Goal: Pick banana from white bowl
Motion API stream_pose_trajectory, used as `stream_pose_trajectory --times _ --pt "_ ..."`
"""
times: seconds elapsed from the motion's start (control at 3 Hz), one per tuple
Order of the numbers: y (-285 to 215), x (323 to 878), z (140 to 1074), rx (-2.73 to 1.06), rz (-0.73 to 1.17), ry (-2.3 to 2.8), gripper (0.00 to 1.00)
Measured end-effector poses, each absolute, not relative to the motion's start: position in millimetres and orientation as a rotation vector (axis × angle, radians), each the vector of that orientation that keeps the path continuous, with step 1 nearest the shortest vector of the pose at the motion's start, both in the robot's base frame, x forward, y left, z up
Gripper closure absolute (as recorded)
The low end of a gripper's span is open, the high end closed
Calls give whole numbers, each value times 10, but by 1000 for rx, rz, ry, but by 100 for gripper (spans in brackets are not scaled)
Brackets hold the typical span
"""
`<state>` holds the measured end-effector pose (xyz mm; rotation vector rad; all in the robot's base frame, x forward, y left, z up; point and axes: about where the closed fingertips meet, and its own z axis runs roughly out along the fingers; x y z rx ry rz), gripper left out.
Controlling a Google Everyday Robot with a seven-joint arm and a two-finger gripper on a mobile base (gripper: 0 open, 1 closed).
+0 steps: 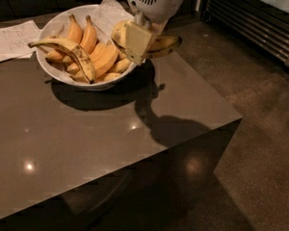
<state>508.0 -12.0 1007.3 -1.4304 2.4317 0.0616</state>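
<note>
Currently the gripper sits at the right rim of the white bowl, fingers closed on the banana, which is held crosswise with its dark-freckled end poking out right, past the rim and above the table. Other bananas lie in the bowl, a long streaked one on top. Paper sheet lies left of the bowl
</note>
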Motion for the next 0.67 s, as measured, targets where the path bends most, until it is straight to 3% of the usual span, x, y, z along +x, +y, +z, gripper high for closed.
stream_pose_trajectory --times 0.33,0.67 --pt "-260 4706 10156 -1305 25 2495 100" --pt "-231 4708 10207 -1283 33 2478 100"
